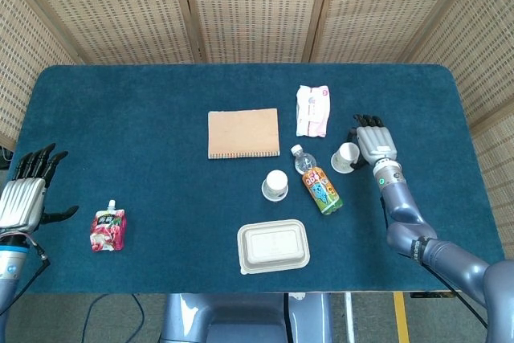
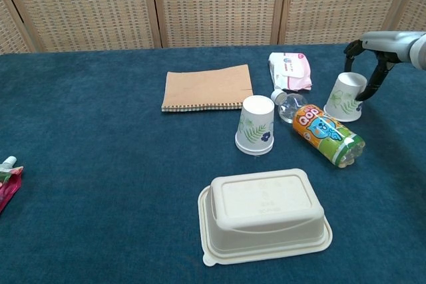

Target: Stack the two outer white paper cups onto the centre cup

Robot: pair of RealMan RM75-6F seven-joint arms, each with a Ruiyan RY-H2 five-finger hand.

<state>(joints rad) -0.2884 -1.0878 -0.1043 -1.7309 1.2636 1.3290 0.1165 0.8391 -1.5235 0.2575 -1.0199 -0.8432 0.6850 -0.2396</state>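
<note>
The right hand curls its spread fingers around the tilted white paper cup; a firm hold is unclear. The left hand is empty, fingers apart

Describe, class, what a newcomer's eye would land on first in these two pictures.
Probably the right hand at the table's right side, its fingers at the tilted paper cup. Next comes the orange bottle lying between that cup and a second upside-down cup at the centre. The white lidded container sits nearest the front edge.
</note>
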